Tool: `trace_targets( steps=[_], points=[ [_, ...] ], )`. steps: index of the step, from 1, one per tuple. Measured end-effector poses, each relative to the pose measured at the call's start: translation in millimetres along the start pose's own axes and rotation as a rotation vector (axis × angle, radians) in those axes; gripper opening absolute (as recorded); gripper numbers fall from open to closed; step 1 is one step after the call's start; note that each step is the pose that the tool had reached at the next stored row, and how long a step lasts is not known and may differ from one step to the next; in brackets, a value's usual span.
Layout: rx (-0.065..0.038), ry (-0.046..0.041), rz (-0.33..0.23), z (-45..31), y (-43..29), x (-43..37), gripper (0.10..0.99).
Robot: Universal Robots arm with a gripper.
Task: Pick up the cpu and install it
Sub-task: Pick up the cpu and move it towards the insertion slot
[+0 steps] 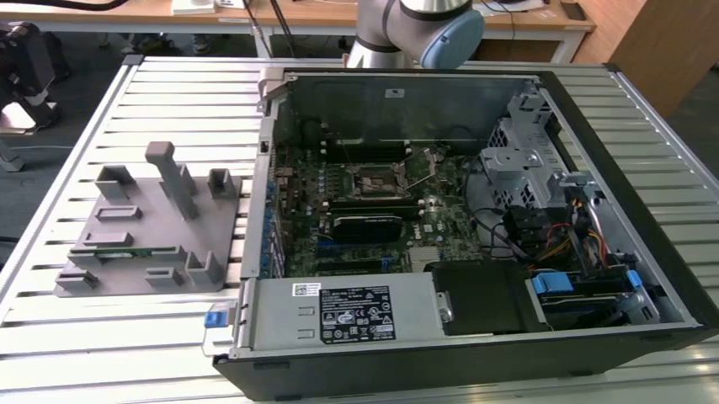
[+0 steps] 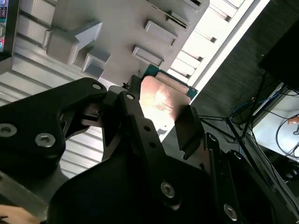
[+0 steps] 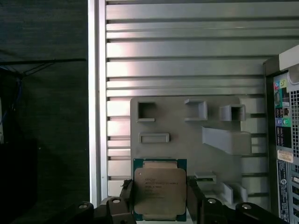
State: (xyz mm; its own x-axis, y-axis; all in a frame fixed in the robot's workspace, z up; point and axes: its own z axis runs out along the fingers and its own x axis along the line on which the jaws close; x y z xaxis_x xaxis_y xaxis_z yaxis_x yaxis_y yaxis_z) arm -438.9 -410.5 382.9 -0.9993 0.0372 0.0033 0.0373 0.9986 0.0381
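Two fingers (image 3: 192,198) clench the cpu (image 3: 160,189) by opposite edges in both wrist views, above the gray holder block (image 3: 173,123) on the slatted bench (image 3: 187,51). The exterior view adds the motherboard socket (image 1: 376,178) inside the open computer case (image 1: 652,210), at the exterior view's right of that block.

Lab with slatted bench (image 1: 101,353), opened computer (image 1: 472,370)

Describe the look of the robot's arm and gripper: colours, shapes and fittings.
The arm is a silver-grey tube with a rounded light blue joint cap. The gripper is matte black, built of angular linked plates fastened with silver screws; its fingers end in flat dark pads.
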Motion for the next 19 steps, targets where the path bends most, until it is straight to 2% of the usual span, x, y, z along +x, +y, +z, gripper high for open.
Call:
trace_targets(
  steps=[3,19],
  points=[
    [0.000,-0.0004,0.000,0.2,0.3,-9.8,0.537],
    [0.000,-0.0003,0.000,2.4,3.6,-82.5,0.537]
  ],
)
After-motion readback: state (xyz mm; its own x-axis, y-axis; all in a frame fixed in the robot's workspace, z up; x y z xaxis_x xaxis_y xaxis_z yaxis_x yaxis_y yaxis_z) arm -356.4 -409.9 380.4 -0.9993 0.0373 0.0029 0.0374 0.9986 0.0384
